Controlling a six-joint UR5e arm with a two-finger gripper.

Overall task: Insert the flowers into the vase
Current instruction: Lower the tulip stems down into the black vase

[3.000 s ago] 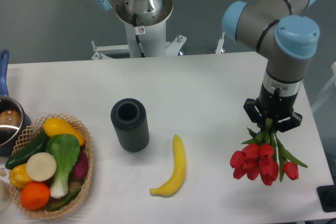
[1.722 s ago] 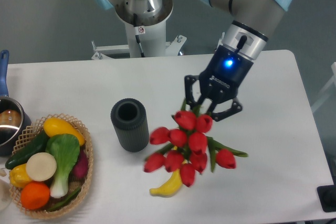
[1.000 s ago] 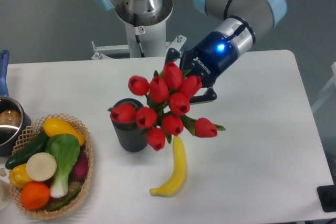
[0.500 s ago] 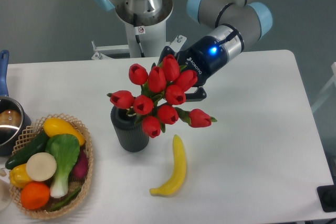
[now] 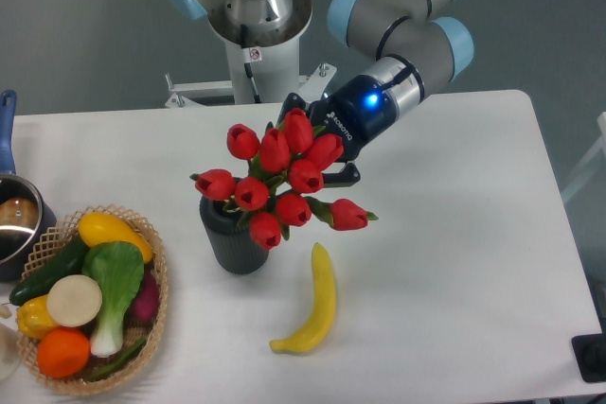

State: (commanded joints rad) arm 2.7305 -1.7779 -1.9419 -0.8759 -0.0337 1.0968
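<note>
The flowers [image 5: 280,177], a bunch of red tulips with green leaves, hang over the table's middle, heads turned toward the camera. My gripper [image 5: 317,144] is shut on their stems from the upper right, the stems hidden behind the blooms. The vase [image 5: 233,240], a dark grey ribbed cylinder, stands upright just below and left of the bunch. The lower-left tulips cover most of its mouth. Whether any stem is inside the mouth cannot be seen.
A yellow banana [image 5: 315,306] lies on the white table right of the vase. A wicker basket [image 5: 158,276] of vegetables and fruit sits at the front left. A blue-handled metal pot [image 5: 13,219] is at the left edge. The arm's base [image 5: 256,35] stands behind the table.
The gripper has carried the flowers from the right side of the table leftward to above the vase. In the last half second the bunch shifted slightly left and lower.
</note>
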